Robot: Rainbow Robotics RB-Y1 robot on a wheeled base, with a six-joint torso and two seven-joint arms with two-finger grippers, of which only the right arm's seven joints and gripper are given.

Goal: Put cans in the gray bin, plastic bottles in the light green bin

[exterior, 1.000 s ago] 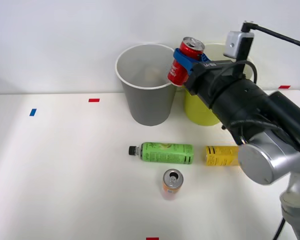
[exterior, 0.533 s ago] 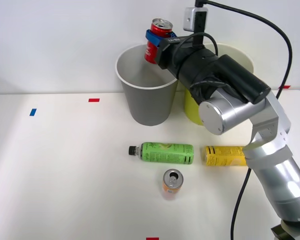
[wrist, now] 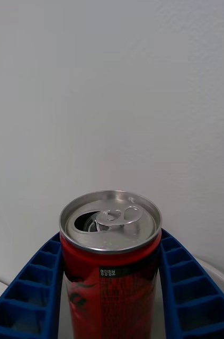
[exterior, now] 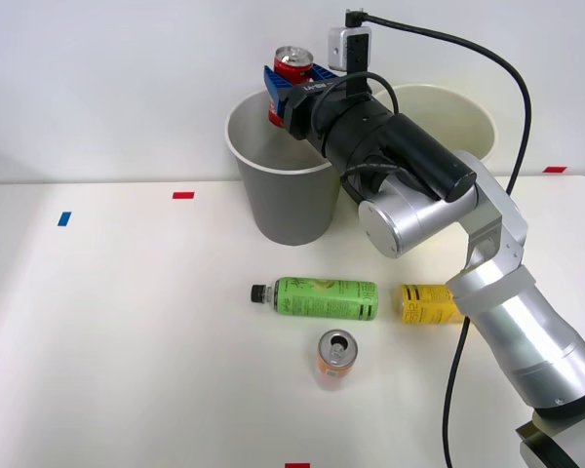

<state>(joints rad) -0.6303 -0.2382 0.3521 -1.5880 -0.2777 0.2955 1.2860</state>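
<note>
Overhead, the right end effector (exterior: 285,91) grips the upright red can (exterior: 291,78) between its fingers, above the gray bin (exterior: 283,185).

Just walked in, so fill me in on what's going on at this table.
The right gripper holds the red can upright above the gray bin, not yet dropped. The green-label bottle and yellow-label bottle lie on the table; the orange can stands in front of them. The light green bin waits behind the arm.
</note>
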